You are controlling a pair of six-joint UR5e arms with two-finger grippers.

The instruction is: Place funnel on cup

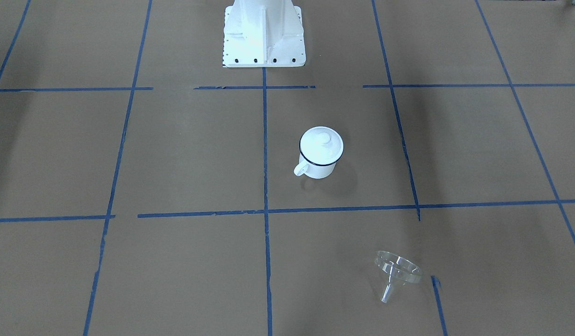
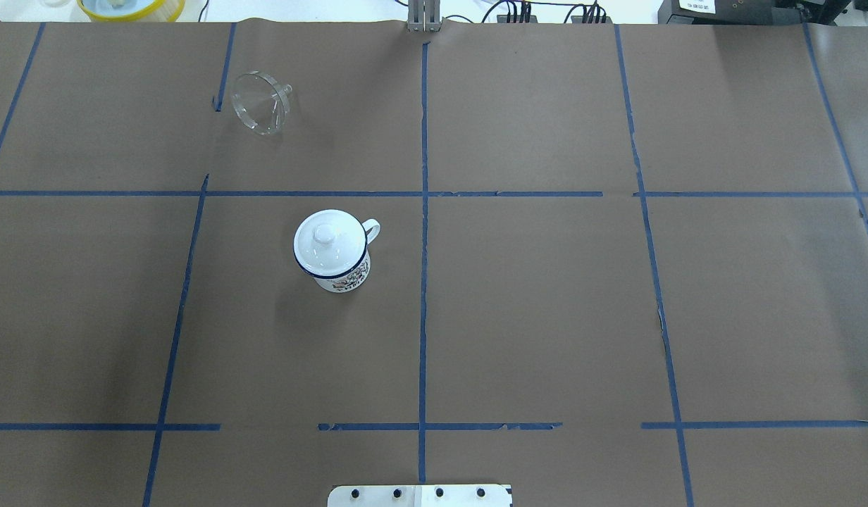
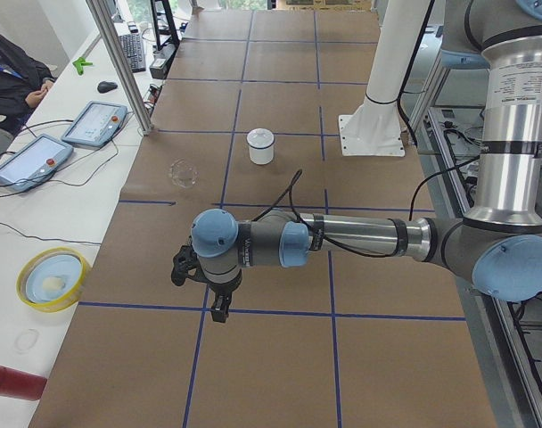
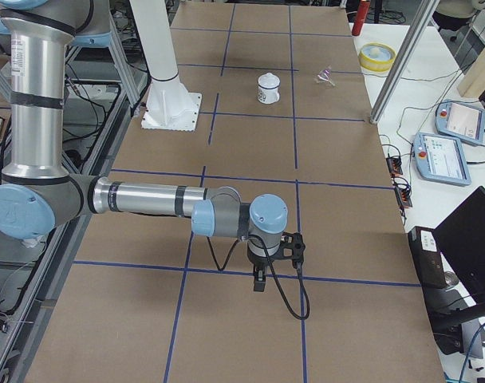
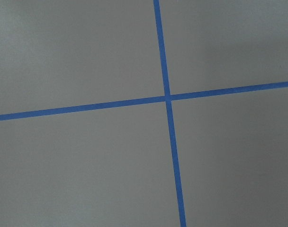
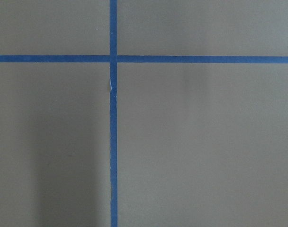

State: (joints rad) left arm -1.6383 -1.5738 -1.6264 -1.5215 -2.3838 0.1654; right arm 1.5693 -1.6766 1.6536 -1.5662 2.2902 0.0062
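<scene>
On the table [image 2: 547, 317], the lidded cup [image 2: 340, 280] stands upright and the funnel [image 2: 260, 102] lies tipped well apart, while finger spread of the left gripper [image 3: 219, 310] and right gripper [image 4: 259, 282] is wide.

Left arm [image 3: 360, 236] and right arm [image 4: 147, 198] were silver tubes with grey joints and light-blue caps. A black cable [image 3: 296, 183] looped behind the black left claw [image 3: 216, 308]. The pedestal base [image 1: 264, 37] was white, with dark bolts [image 1: 255, 60] along its flange.

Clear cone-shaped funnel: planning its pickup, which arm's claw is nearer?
Left. The left claw hangs over the clear funnel's end of the table; the right claw is at the opposite end, past the white enamel mug.
</scene>
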